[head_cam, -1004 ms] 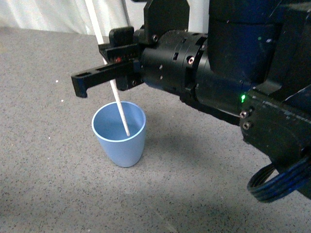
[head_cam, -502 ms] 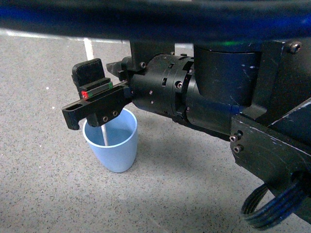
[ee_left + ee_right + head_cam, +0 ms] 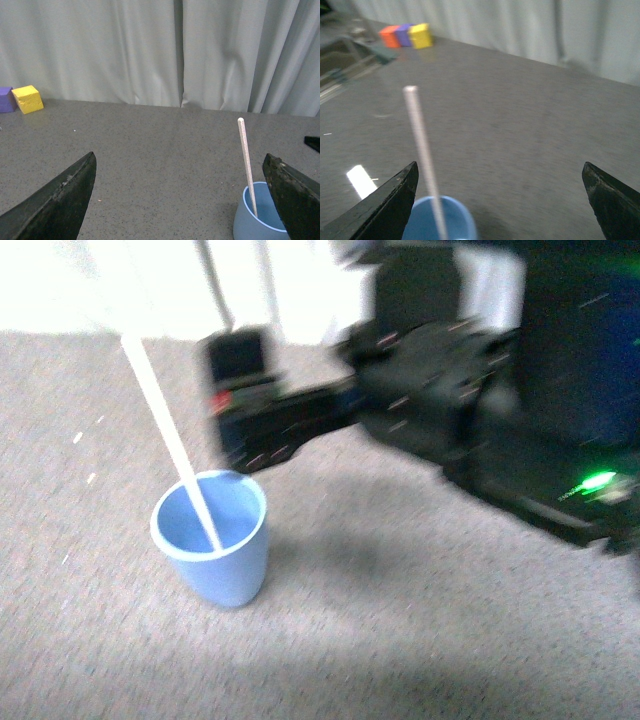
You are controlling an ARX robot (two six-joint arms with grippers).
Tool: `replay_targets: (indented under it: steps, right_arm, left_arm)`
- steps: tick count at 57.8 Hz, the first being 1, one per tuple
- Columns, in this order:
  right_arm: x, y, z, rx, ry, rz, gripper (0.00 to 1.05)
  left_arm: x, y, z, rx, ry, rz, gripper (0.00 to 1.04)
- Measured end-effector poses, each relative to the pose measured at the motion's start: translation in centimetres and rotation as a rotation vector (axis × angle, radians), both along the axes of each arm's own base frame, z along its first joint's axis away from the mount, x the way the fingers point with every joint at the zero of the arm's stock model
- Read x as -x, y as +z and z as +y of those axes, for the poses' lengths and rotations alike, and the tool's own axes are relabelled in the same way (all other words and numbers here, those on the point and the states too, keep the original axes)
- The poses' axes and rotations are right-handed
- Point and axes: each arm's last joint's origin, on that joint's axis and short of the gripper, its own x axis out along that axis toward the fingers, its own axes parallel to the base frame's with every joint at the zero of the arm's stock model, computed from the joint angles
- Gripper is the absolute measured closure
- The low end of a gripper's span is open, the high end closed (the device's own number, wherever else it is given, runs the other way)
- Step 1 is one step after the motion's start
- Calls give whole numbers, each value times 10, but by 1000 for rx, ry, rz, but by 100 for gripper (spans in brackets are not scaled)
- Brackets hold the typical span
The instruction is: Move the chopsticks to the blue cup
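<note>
The blue cup [image 3: 212, 538] stands upright on the grey table. One pale chopstick [image 3: 168, 440] stands in it and leans out over the rim toward the far left. My right gripper [image 3: 235, 445] is a blurred black shape above and just behind the cup, open and holding nothing. In the right wrist view the cup [image 3: 438, 223] and the chopstick [image 3: 422, 150] lie close by, near one finger of the open right gripper [image 3: 500, 167]. In the left wrist view the cup [image 3: 260, 221] and the chopstick [image 3: 246, 160] stand beside one finger of the open, empty left gripper [image 3: 178, 160].
A yellow block [image 3: 27, 98] and a purple block [image 3: 5, 99] sit at the table's far edge by a grey curtain [image 3: 150, 50]. The right wrist view shows orange [image 3: 390, 36], purple [image 3: 403, 33] and yellow [image 3: 421, 35] blocks in a row.
My right gripper has let go of the chopstick and lifted up and back from the cup. The chopstick stays in the cup, leaning further left. The front view is now blurred.
</note>
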Motion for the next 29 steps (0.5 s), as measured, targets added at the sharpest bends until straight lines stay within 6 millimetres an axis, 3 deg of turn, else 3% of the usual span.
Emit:
replay_targets:
  steps: [5,14,21,29]
  right_arm:
    - [-8,0,-46,162,-269,65,9]
    - [-5,0,-110,270,-525,210,9]
    - [7,6,-143,308,-645,247,9]
    - [25,18,-165,333,-711,237,9]
  left_arm:
    - [0,0,0,0,0,0,7]
    - [0,0,0,0,0,0,7]
    - [0,0,0,0,0,0,7]
    - [0,0,0,0,0,0,7]
